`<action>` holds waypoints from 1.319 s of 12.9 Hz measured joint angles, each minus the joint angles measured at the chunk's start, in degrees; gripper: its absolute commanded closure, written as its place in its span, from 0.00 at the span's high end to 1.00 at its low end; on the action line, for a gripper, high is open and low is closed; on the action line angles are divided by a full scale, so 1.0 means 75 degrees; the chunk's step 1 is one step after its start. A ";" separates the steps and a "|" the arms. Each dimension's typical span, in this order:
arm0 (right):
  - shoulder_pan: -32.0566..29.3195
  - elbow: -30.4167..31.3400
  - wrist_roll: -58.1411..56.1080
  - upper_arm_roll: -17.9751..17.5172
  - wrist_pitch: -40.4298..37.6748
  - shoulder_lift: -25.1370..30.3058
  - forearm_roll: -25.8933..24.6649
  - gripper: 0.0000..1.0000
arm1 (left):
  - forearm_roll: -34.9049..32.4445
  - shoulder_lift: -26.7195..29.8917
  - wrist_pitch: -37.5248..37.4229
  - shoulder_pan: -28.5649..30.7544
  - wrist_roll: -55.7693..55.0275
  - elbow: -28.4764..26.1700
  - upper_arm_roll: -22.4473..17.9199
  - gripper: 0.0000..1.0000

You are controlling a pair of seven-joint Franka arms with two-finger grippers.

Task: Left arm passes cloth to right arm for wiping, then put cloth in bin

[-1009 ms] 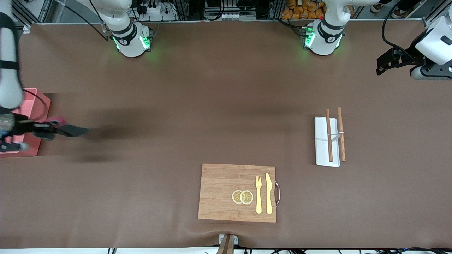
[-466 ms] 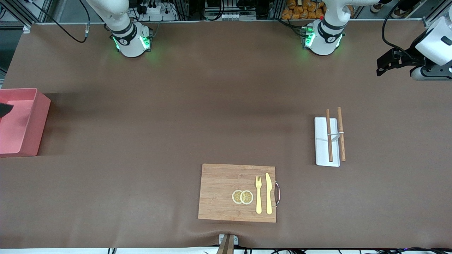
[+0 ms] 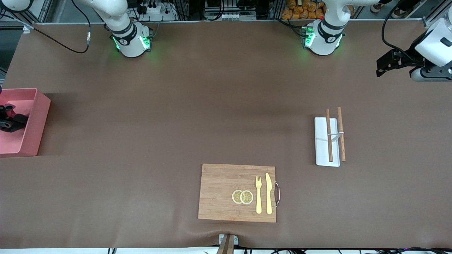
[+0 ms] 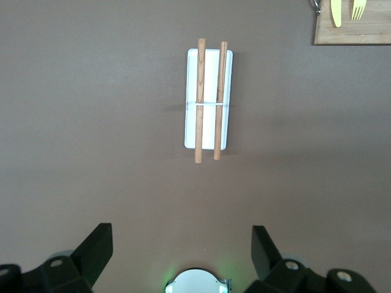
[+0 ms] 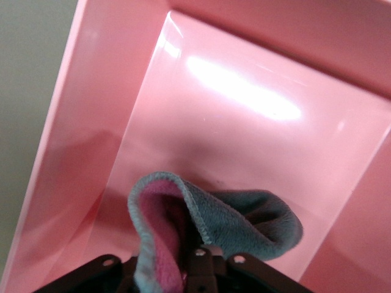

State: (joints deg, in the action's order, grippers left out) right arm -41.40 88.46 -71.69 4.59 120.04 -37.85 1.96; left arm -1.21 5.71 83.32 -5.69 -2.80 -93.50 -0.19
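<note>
The salmon-pink bin [image 3: 35, 120] stands at the right arm's end of the table. My right gripper [image 3: 9, 120] is down inside it, showing only as a dark shape at the picture's edge. In the right wrist view the cloth [image 5: 244, 217], folded with grey outside and magenta inside, rises from the right gripper [image 5: 195, 265], whose fingers are starting to open on its lower fold just above the bin's floor [image 5: 244, 134]. My left gripper [image 3: 385, 63] waits high over the left arm's end of the table. It is open [image 4: 181, 244] and holds nothing.
A white tray [image 3: 322, 141] with two wooden sticks lies toward the left arm's end, and the left wrist view looks down on that tray [image 4: 208, 131]. A bamboo cutting board [image 3: 222, 192] with a fork, a knife and two lemon slices sits near the front camera.
The right gripper carried the cloth from above the table beside the bin, out past the picture's edge, and has come down inside the bin. The left arm has not moved.
</note>
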 measured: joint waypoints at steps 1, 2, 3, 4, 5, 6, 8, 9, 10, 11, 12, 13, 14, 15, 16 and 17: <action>0.0000 -0.0072 -0.0002 -0.0027 -0.0030 0.0010 0.0007 1.00 | 0.0000 0.0000 0.0008 0.0000 0.0000 0.0000 0.0000 1.00; 0.0000 -0.0159 -0.0005 -0.0031 -0.0069 0.0025 0.0019 1.00 | 0.0000 0.0000 0.0011 0.0000 0.0000 0.0000 0.0000 1.00; 0.0002 -0.0260 -0.0005 -0.0038 -0.0139 0.0055 0.0027 1.00 | 0.0000 0.0000 0.0014 0.0000 0.0000 0.0000 0.0000 1.00; 0.0022 -0.0374 -0.0005 -0.0058 -0.0364 0.0135 0.0029 1.00 | 0.0000 0.0000 0.0016 0.0000 0.0000 0.0000 0.0001 1.00; 0.0080 -0.0518 0.0002 -0.0071 -0.0738 0.0271 0.0028 1.00 | 0.0000 -0.0001 0.0017 -0.0001 0.0000 0.0000 0.0003 1.00; 0.0164 -0.0735 0.0039 -0.0082 -0.1222 0.0429 0.0025 1.00 | 0.0000 -0.0001 0.0017 -0.0001 0.0000 -0.0001 0.0003 1.00; 0.0388 -0.1402 0.0245 -0.0089 -0.2391 0.0691 -0.0030 1.00 | 0.0000 -0.0004 0.0018 -0.0001 0.0000 -0.0004 0.0004 1.00; 0.0552 -0.1754 0.0560 -0.0092 -0.2905 0.0823 -0.0122 1.00 | 0.0000 -0.0014 0.0020 -0.0001 0.0000 -0.0006 0.0005 1.00; 0.0753 -0.2002 0.0972 -0.0100 -0.3263 0.1001 -0.0213 1.00 | 0.0000 -0.0032 0.0029 -0.0002 0.0000 -0.0007 0.0006 1.00; 0.0996 -0.2128 0.1445 -0.0118 -0.3552 0.1223 -0.0286 1.00 | 0.0000 -0.0047 0.0040 -0.0001 0.0000 -0.0008 0.0006 1.00; 0.1274 -0.2160 0.1971 -0.0135 -0.3889 0.1449 -0.0320 1.00 | 0.0000 -0.0060 0.0050 -0.0002 0.0000 -0.0008 0.0006 1.00; 0.1593 -0.2160 0.2562 -0.0150 -0.4178 0.1636 -0.0341 1.00 | 0.0000 -0.0068 0.0058 -0.0002 0.0000 -0.0007 0.0007 1.00; 0.1894 -0.2158 0.3088 -0.0159 -0.4304 0.1739 -0.0368 1.00 | 0.0000 -0.0070 0.0069 -0.0002 0.0000 -0.0008 0.0007 1.00; 0.2169 -0.2155 0.3539 -0.0167 -0.4351 0.1776 -0.0379 1.00 | 0.0000 -0.0071 0.0078 -0.0002 0.0000 -0.0007 0.0007 1.00; 0.2406 -0.2149 0.3972 -0.0174 -0.4408 0.1776 -0.0383 1.00 | 0.0000 -0.0071 0.0088 -0.0002 0.0000 -0.0008 0.0007 1.00; 0.2653 -0.2143 0.4535 -0.0178 -0.4519 0.1779 -0.0384 1.00 | 0.0000 -0.0071 0.0094 -0.0002 0.0000 -0.0008 0.0008 1.00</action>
State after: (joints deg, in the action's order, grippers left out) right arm -21.50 72.39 -37.67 3.25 86.15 -24.50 -0.92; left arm -1.21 5.17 84.03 -5.70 -2.80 -93.56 -0.13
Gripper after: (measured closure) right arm 0.000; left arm 0.000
